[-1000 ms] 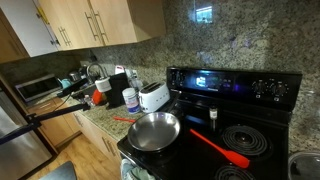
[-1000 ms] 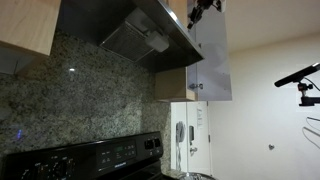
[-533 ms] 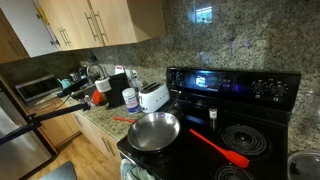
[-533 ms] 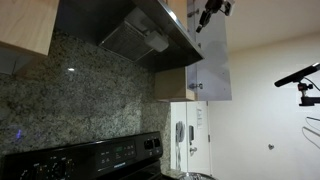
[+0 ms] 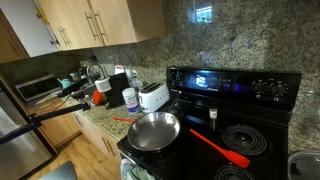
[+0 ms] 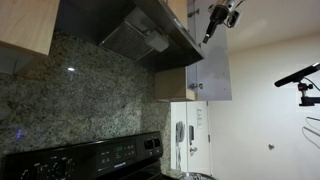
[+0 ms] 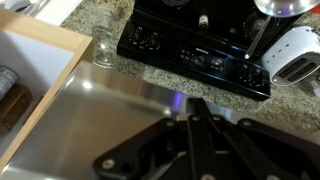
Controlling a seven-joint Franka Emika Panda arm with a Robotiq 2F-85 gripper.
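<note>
Granite backsplash, wooden cabinets

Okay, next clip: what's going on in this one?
The robot's gripper hangs high up beside the range hood, in front of an upper cabinet. It looks shut and holds nothing. The wrist view looks down over the hood's steel top at the stove and the toaster. Down below, a pan and a red spatula lie on the stove, and nothing touches them.

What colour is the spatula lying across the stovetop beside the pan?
The spatula is red, clearest in an exterior view.
</note>
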